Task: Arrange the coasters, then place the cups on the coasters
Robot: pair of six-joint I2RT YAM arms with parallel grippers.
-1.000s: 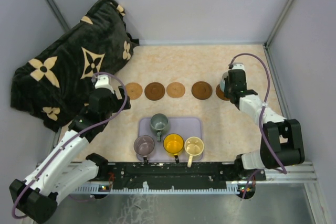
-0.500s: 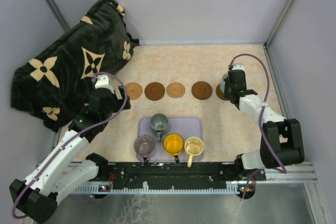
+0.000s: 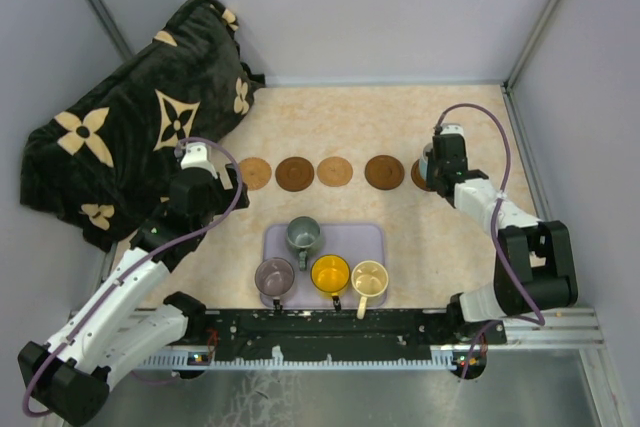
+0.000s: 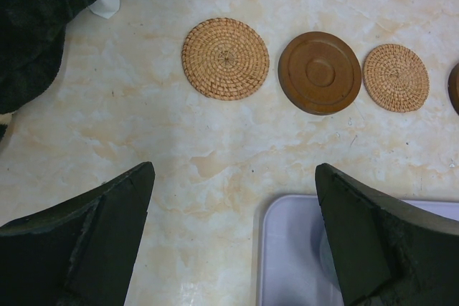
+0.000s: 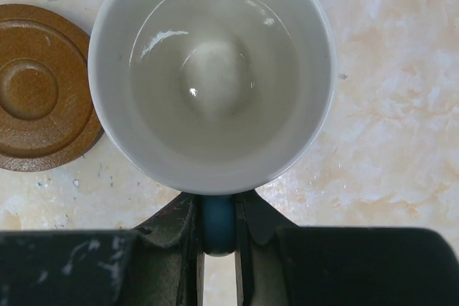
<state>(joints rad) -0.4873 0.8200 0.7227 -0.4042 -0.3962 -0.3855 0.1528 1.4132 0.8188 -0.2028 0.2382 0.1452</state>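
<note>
1. While the right gripper (image 5: 216,228) pinches the handle of the light blue round cup with white inside (image 5: 215,69), this cup is beyond the far right corner of the lavender rectangular tray (image 3: 375,237).
2. Five flat round brown coasters (image 3: 295,173) lie in a row beyond the tray; the rightmost is partly under that cup.
3. The left gripper (image 4: 234,191) is spread wide, empty, left of the tray.
4. Four other cups (image 3: 303,235) stand on the tray.
</note>
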